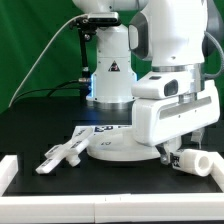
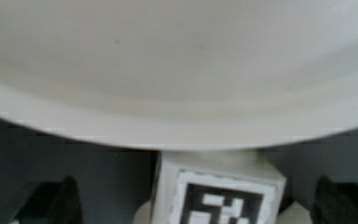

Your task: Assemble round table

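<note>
1. On the black table (image 1: 40,125), near the middle of the exterior view, the round disc top (image 1: 120,148) lies flat, partly hidden by the arm in front of it.
2. Toward the exterior view's left of the disc lies the cross-shaped foot (image 1: 63,155), close by its rim; whether the two touch cannot be told.
3. Toward the exterior view's right, the short cylindrical leg (image 1: 196,162) lies on its side on the table, apart from the disc.
4. The gripper (image 1: 168,158) hangs low at the disc's edge on the exterior view's right, over the leg's tagged end, with the bulky white wrist above it.
5. From the wrist view, the disc top (image 2: 176,70) fills most of the picture as a pale, blurred curve.
6. The dark fingers (image 2: 51,200) are spread wide, one at each side, and neither presses on anything.
7. Between them sits a white tagged piece (image 2: 211,195) with a black-and-white square marker, just beside the disc's rim; it is the end of the short cylindrical leg.
8. On the back of the table stands a white pedestal (image 1: 110,70) with a warning triangle, in front of a green backdrop (image 1: 30,40).
</note>
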`<action>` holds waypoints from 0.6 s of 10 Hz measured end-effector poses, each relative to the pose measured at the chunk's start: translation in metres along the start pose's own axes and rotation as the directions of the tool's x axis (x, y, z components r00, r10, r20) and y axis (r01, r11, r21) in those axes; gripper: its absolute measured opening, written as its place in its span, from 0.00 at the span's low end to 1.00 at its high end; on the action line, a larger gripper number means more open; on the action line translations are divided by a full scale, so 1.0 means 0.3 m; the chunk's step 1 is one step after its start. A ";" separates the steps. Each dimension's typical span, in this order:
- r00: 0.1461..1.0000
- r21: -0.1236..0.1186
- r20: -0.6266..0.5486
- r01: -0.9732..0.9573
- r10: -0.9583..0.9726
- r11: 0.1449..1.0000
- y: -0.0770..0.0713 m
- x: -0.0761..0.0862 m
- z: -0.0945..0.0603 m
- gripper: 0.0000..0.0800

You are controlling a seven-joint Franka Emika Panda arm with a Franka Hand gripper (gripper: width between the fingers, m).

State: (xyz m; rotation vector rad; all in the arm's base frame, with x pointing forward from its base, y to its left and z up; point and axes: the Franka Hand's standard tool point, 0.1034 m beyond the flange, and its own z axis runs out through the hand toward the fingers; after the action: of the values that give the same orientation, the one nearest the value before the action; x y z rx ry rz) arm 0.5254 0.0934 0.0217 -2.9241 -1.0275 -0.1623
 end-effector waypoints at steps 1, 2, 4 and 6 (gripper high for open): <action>1.000 0.000 0.000 0.000 0.000 1.000 0.000 0.000 0.000 0.81; 1.000 0.001 0.001 0.000 0.000 1.000 -0.001 -0.001 0.001 0.67; 1.000 -0.002 0.002 -0.005 0.005 1.000 0.007 -0.005 0.001 0.39; 1.000 -0.005 0.005 0.020 -0.020 1.000 0.029 0.010 -0.028 0.39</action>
State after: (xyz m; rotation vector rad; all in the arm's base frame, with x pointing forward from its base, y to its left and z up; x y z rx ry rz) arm 0.5324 0.0878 0.0304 -2.9207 -1.0594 -0.1588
